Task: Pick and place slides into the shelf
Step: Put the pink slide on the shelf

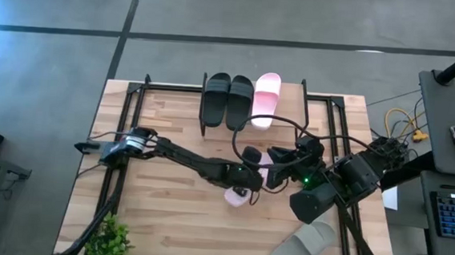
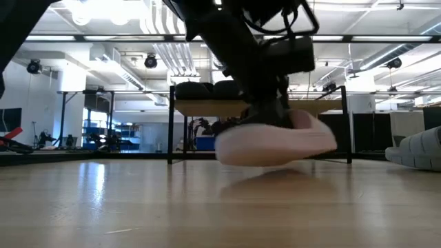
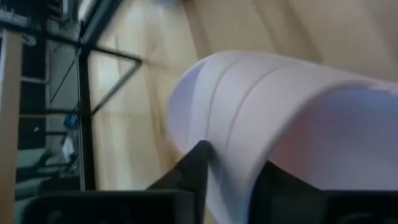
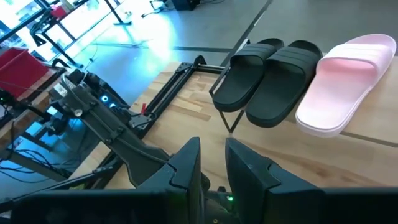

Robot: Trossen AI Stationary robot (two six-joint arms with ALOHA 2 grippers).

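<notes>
My left gripper [image 1: 245, 179] is at the table's middle, shut on a pale pink slide [image 2: 275, 146] that floats above the wood. My right gripper [image 1: 281, 167] hovers just right of it, over the slide's far end, fingers [image 4: 212, 158] a narrow gap apart and touching nothing. The shelf [image 2: 331, 108] stands at the far edge. Two black slides [image 4: 273, 78] and the other pink slide [image 4: 348, 78] lie side by side on its top board. A grey slide [image 1: 304, 241] lies flat near the table's near right corner. My left gripper pinches the pink slide between its two fingers [image 3: 196, 168], coming from the side and slanting down. The fingers are on a curved pink edge [image 3: 231, 180] about mid-length; strap or sole side, I cannot tell. The slide is lifted clear, about level, with its shadow on the table.
A small green plant [image 1: 111, 240] stands at the near left corner. Dark metal frame rails [image 1: 125, 104] run along the table's left and right sides. A desk with a keyboard [image 1: 454, 216] is off to the right. Bare wood lies in front of the shelf.
</notes>
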